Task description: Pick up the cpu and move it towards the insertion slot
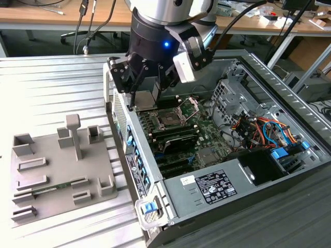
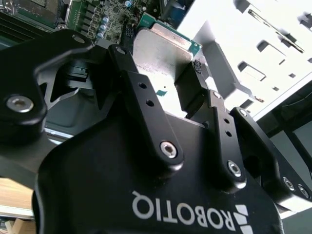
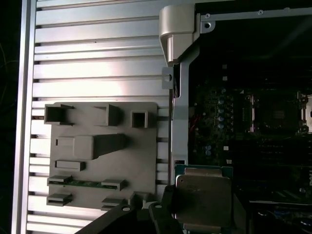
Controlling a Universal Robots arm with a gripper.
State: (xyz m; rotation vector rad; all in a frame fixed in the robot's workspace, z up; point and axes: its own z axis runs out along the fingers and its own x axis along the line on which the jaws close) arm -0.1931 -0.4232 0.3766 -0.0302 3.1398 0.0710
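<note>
I have the cpu (image 2: 161, 53) off its holder and in transit: the claw (image 1: 146, 95) is pinching it by two opposite edges, the silvery top and thin green rim plain between the black fingers (image 2: 141, 97) in the second wrist view. In the exterior view the chip hangs at upper centre of the frame, above the near wall of the open computer case (image 1: 310, 175), up and left of the insertion slot (image 1: 169, 118). That socket sits at centre frame on the green board, its silver retention plate (image 1: 192, 105) tipped up and the dark square bare. The grey fixture tray (image 1: 62, 165) at lower left of the bench (image 1: 51, 88) has a long green memory stick (image 3: 87, 183) lying in it, seen in the first wrist view.

I judge the pickup step done and the carry toward the socket in hand. What remains, as I read it, calls for a short sideways shift to bring the chip square over the socket, keeping it level and clear of the raised plate.

The arm comes down steeply from the top of the frame, wrist near vertical, claw pointing at the board
</note>
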